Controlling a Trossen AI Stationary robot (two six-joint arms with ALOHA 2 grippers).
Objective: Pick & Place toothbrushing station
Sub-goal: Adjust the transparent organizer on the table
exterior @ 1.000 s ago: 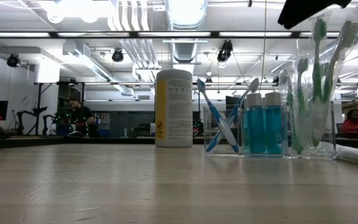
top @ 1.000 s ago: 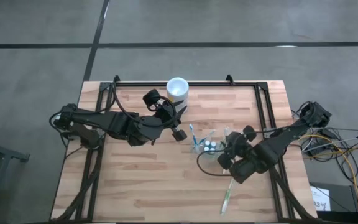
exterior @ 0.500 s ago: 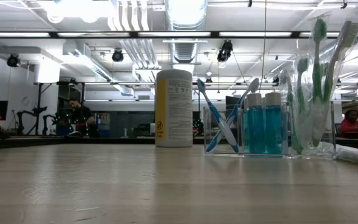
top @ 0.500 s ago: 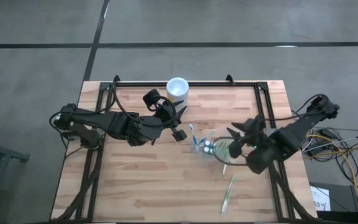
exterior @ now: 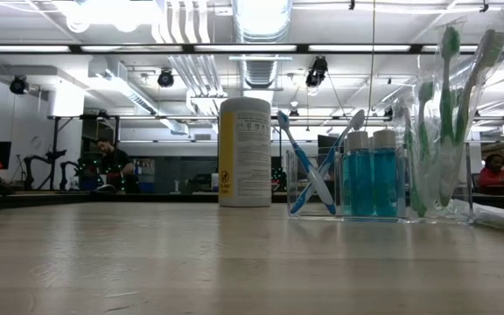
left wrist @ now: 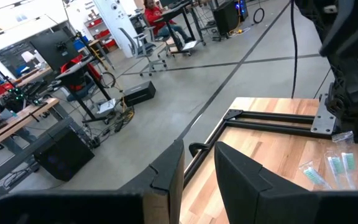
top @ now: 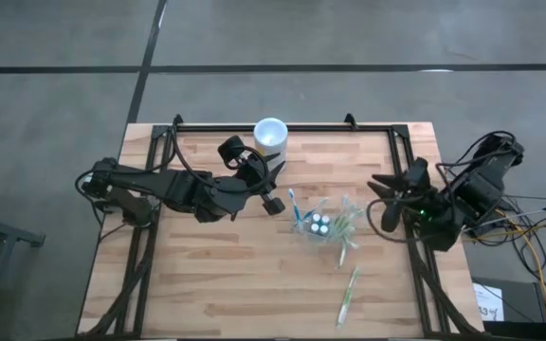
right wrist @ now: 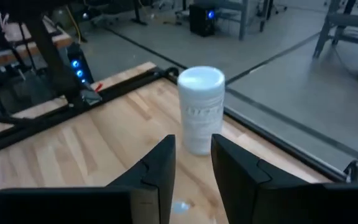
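Observation:
The toothbrushing station (top: 320, 225) is a clear holder standing on its base right of the table's middle. It holds blue bottles (exterior: 371, 173), two blue toothbrushes (exterior: 304, 175) and bagged green toothbrushes (exterior: 449, 105). My right gripper (top: 387, 199) hovers open near the table's right edge, well clear of the station; its fingers (right wrist: 160, 168) have nothing between them. My left gripper (top: 275, 203) hangs open in the air left of the station, and its fingers (left wrist: 166, 171) are likewise bare.
A white canister (top: 270, 134) stands at the far edge, also seen in the low view (exterior: 244, 151). A loose green toothbrush (top: 349, 296) lies near the front right, another (top: 341, 252) beside the station. A black frame (top: 282, 128) borders the table.
My right gripper has drawn back from over the station toward the table's right edge, rising and turning as it went. The station has stayed standing where it was.

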